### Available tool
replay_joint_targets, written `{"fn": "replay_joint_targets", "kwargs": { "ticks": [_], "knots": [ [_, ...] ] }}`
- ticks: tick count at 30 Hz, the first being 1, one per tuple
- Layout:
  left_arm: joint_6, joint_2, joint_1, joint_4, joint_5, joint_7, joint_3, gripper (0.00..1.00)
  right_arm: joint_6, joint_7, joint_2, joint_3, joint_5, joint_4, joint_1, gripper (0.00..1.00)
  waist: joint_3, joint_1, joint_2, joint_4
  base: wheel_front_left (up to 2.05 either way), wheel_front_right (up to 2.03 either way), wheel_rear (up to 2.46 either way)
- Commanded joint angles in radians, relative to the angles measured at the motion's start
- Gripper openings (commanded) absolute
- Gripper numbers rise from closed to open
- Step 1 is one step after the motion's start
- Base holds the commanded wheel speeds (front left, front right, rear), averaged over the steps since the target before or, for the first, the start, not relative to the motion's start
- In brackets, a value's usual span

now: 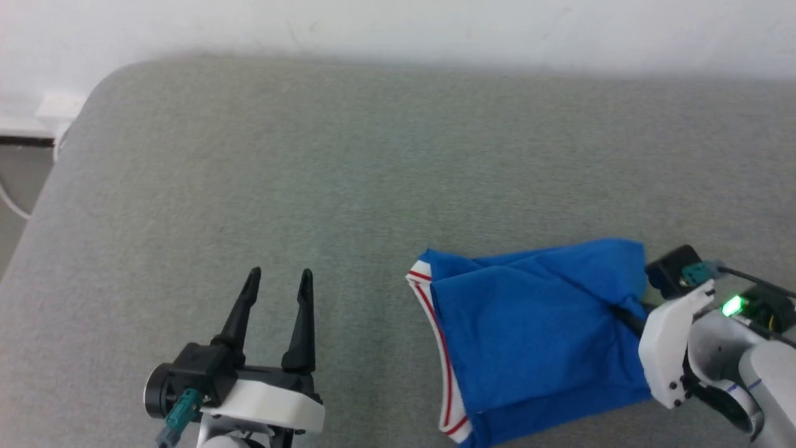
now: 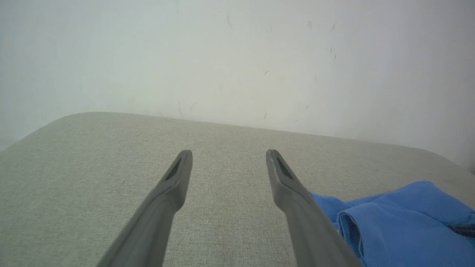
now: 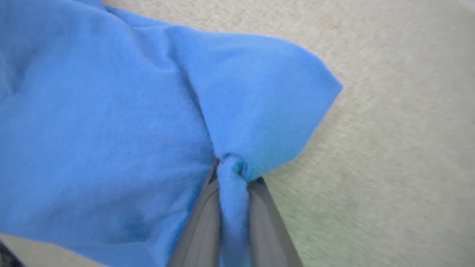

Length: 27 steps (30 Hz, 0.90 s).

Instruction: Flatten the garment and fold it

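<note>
The garment (image 1: 528,336) is a royal-blue shirt with red-and-white striped trim along its left edge, lying folded into a rough rectangle at the lower right of the grey padded surface. My right gripper (image 1: 625,311) is shut on a pinched fold of its right side. In the right wrist view the blue cloth (image 3: 111,122) is squeezed between the two fingers (image 3: 202,222), and the right gripper (image 3: 232,174) holds it at the tips. My left gripper (image 1: 278,274) stands open at the lower left, apart from the garment. In the left wrist view the left gripper (image 2: 229,152) holds nothing, and the garment (image 2: 400,218) lies to its right.
The grey padded surface (image 1: 348,174) stretches out to a white wall (image 1: 398,31) behind it. Its rounded left corner (image 1: 106,87) drops off to a floor with a white cable (image 1: 12,205).
</note>
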Motion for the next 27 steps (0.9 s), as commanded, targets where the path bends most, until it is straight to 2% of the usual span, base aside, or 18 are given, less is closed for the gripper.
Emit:
{"fn": "replay_joint_targets", "kwargs": {
  "ticks": [1, 4, 7, 15, 21, 27],
  "knots": [
    [0.000, -0.002, 0.004, -0.011, -0.011, -0.005, -0.005, 1.00, -0.002, 0.003, -0.027, 0.025, -0.080, -0.003, -0.047, 0.00, -0.020, 0.0000, 0.0000, -0.078, 0.00, 0.00, 0.00],
    [0.003, -0.002, -0.004, -0.025, -0.013, -0.005, -0.021, 1.00, -0.002, 0.020, -0.079, 0.072, -0.215, -0.024, -0.119, 0.00, -0.006, 0.0000, 0.0000, -0.144, 0.00, 0.00, 0.00],
    [0.006, -0.002, -0.021, -0.035, -0.004, -0.005, -0.031, 1.00, -0.002, 0.044, -0.137, 0.122, -0.301, -0.042, -0.190, 0.00, 0.020, 0.0000, 0.0000, -0.211, 0.00, 0.00, 0.00],
    [-0.011, -0.002, -0.089, -0.049, 0.039, -0.005, -0.015, 1.00, -0.002, 0.065, -0.303, 0.214, -0.328, -0.051, -0.348, 0.00, 0.137, 0.0000, 0.0000, -0.362, 0.00, 0.00, 0.00],
    [-0.017, -0.002, -0.139, -0.079, 0.066, -0.005, -0.018, 1.00, -0.002, -0.023, -0.406, 0.179, -0.318, 0.073, -0.404, 0.00, 0.219, 0.0000, 0.0000, -0.386, 0.00, 0.00, 0.00],
    [-0.025, -0.002, -0.190, -0.111, 0.089, -0.005, -0.033, 1.00, -0.002, -0.159, -0.442, 0.065, -0.339, 0.256, -0.413, 0.00, 0.307, 0.0000, 0.0000, -0.354, 0.00, 0.00, 0.00]
  ]
}}
